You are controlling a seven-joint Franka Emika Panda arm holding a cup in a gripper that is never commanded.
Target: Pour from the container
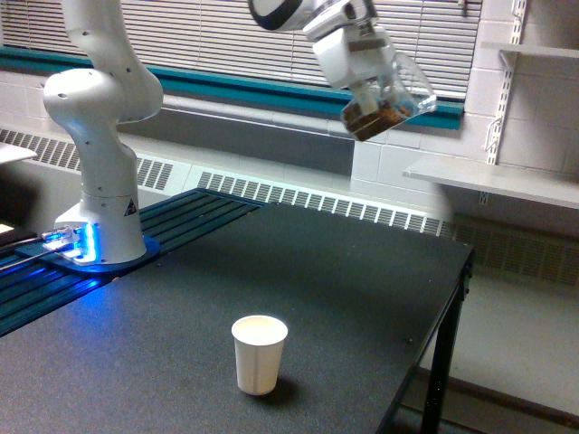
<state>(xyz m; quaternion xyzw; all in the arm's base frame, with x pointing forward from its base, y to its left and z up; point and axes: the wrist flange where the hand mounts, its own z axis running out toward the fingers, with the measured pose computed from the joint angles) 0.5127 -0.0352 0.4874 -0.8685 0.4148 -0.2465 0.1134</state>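
Pincer (pixel 378 92) grips tilted container (pixel 391 101) high above paper cup (pixel 259 353) on table (pixel 362 289).
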